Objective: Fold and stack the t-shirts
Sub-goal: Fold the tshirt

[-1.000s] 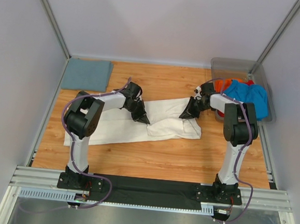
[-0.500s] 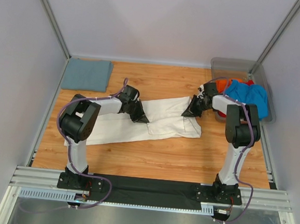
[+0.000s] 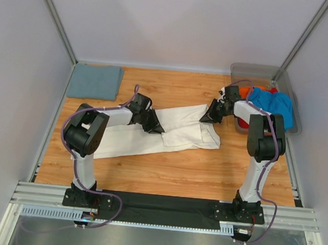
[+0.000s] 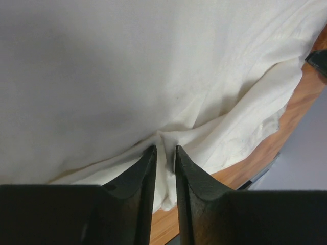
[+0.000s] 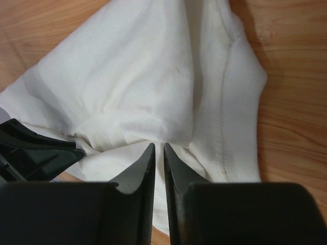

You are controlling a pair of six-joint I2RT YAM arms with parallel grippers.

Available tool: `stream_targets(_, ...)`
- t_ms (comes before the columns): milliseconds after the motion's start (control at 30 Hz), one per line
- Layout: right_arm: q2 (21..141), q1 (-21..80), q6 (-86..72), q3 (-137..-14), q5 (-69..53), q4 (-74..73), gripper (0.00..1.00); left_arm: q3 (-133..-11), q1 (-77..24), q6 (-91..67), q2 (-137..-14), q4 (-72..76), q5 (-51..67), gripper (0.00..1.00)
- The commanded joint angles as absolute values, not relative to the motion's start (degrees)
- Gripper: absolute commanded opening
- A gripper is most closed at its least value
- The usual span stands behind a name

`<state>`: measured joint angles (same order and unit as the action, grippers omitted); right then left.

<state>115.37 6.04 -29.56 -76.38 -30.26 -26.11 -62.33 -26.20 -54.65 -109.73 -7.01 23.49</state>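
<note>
Cream shirt [image 3: 177, 136] lay spread across the middle of the tabletop [image 3: 177, 169], running from the near left toward the far right. One band of cloth was doubled over the rest, and creases gathered near its centre.

The left pincer [image 3: 155, 127] sat low on the shirt's middle. In the left wrist view its fingers [image 4: 143, 173] were clenched on a raised pinch of cream cloth, with only a narrow ridge of fabric between the tips.

The right pincer [image 3: 207, 118] met the far right end of the shirt. In the right wrist view its fingers [image 5: 143, 168] were drawn almost together, grasping a fold of the shirt at their tips. A stitched hem curved just to the right of them, and bare wood showed beyond it.

A grey-blue shirt [image 3: 94, 81] lay folded flat at the far left corner of the tabletop, well apart from both arms. A blue shirt [image 3: 274, 105] and an orange-red shirt [image 3: 243, 93] lay heaped in the bin [image 3: 253, 69] at the far right corner, the blue one draped over its near side.
</note>
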Motion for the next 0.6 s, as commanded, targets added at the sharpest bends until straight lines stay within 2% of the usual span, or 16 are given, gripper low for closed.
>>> stream_targets(0,115.14,5.62,-26.46,-79.98,-27.26,-30.93,0.14,-66.79,-25.84,-51.25,-107.14,-12.97,22.24,0.3)
stream_targets(67,112.77,5.54,-24.7,-80.59,-23.83,-34.97,0.21,-67.67,-25.84,-48.17,-104.6,-14.85,20.4,0.41)
stream_targets(100,111.89,5.62,-24.0,-81.03,-22.43,-36.46,0.26,-67.94,-25.84,-47.29,-103.72,-16.85,19.96,0.42)
stream_targets(233,108.99,6.59,-21.54,-83.93,-19.15,-44.19,0.33,-69.34,-26.8,-43.6,-99.24,-20.04,19.42,0.42)
stream_targets(300,107.32,7.73,-21.88,-83.32,-20.03,-44.56,0.35,-69.52,-27.77,-43.59,-98.53,-20.39,19.6,0.35)
stream_targets(333,106.71,8.95,-22.58,-82.71,-21.34,-44.04,0.35,-69.43,-28.73,-44.46,-98.87,-20.13,20.9,0.25)
stream_targets(400,105.38,10.19,-25.04,-80.0,-23.54,-42.37,0.34,-69.35,-29.61,-45.44,-99.92,-19.08,22.58,0.17)
stream_targets(500,105.55,12.74,-26.71,-77.09,-24.43,-39.99,0.32,-69.26,-30.59,-46.14,-103.26,-19.25,23.9,0.08)
stream_targets(567,106.26,13.18,-28.03,-75.16,-26.19,-37.8,0.3,-68.39,-30.5,-46.23,-105.72,-19.16,24.08,0.06)
